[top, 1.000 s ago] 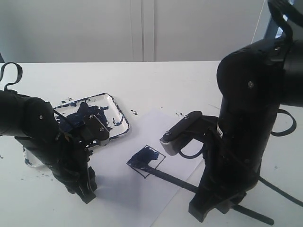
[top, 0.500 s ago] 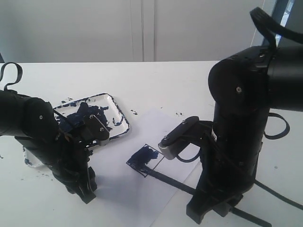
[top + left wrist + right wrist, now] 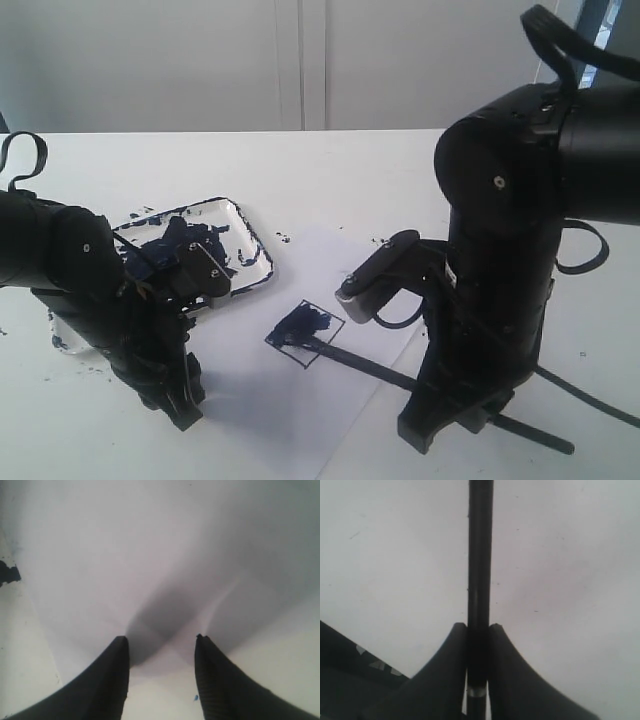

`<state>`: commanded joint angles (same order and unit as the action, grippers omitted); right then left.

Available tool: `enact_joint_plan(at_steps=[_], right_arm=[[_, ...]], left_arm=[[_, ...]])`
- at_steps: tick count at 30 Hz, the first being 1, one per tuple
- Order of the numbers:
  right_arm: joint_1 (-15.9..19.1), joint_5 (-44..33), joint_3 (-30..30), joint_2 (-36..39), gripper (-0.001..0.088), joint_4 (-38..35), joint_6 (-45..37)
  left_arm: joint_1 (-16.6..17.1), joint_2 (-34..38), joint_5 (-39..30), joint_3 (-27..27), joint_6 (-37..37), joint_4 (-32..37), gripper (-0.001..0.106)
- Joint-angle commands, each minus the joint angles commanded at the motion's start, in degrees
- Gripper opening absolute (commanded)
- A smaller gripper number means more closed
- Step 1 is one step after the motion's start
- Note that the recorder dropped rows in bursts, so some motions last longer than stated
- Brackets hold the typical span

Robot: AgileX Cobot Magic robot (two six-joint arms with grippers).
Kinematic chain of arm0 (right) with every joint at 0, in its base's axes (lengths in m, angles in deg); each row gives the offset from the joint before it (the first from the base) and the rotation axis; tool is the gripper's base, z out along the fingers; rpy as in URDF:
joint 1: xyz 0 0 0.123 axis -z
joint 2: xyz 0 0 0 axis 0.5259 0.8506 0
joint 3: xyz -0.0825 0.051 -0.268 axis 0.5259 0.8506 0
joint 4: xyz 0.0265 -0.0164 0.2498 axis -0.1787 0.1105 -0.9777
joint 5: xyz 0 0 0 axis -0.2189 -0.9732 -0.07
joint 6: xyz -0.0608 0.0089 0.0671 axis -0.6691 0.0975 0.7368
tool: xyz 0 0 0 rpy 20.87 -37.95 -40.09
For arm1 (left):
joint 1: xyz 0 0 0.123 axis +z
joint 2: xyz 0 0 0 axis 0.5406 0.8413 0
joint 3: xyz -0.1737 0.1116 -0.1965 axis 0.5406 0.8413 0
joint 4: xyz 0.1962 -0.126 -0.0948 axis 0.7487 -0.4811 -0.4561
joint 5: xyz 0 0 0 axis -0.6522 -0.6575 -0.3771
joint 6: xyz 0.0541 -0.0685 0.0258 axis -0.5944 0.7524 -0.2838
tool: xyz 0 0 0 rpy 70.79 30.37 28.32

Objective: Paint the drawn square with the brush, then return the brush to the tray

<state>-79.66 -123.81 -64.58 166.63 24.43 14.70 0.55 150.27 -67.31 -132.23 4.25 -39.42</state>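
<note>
The drawn square lies tilted on the white paper sheet, and most of it is smeared dark blue. The black brush runs from the square down toward the right, its tip resting on the blue patch. My right gripper is shut on the shaft low over the paper's right corner. In the right wrist view its fingers clamp the brush. The paint-smeared tray sits left of the sheet, half hidden by my left arm. My left gripper points down, open and holding nothing.
Blue paint specks dot the table around the tray. A black cable trails from the right arm across the table at the lower right. A grey wall stands behind the table's far edge.
My right arm has shifted left, carrying the brush tip up and left across the square. The left arm has not moved.
</note>
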Motion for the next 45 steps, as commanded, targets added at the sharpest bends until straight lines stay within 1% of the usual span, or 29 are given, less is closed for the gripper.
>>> enact_joint_plan(at_steps=[11,13,16,23,28,35,42,45], right_arm=[[0.0,0.0,0.0,-0.3,0.0,-0.8,0.0],[0.0,0.0,0.0,-1.0,0.0,-2.1,-0.6],[0.0,0.0,0.0,-2.3,0.0,-5.8,-2.3],[0.0,0.0,0.0,-2.5,0.0,-7.1,-2.3],[0.0,0.0,1.5,-2.4,0.0,-7.1,-2.3],[0.0,0.0,1.7,-2.3,0.0,-7.4,-2.3],[0.0,0.0,3.0,-2.2,0.0,-5.9,-2.0],[0.0,0.0,3.0,-2.2,0.0,-3.5,-0.9]], left_arm=[[0.0,0.0,0.1,0.0,0.0,0.0,0.048],[0.0,0.0,0.1,0.0,0.0,0.0,0.048],[0.0,0.0,0.1,0.0,0.0,0.0,0.048],[0.0,0.0,0.1,0.0,0.1,0.0,0.048],[0.0,0.0,0.1,0.0,0.1,0.0,0.048],[0.0,0.0,0.1,0.0,0.1,0.0,0.048],[0.0,0.0,0.0,0.0,0.1,0.0,0.048],[0.0,0.0,-0.1,0.0,0.1,0.0,0.048]])
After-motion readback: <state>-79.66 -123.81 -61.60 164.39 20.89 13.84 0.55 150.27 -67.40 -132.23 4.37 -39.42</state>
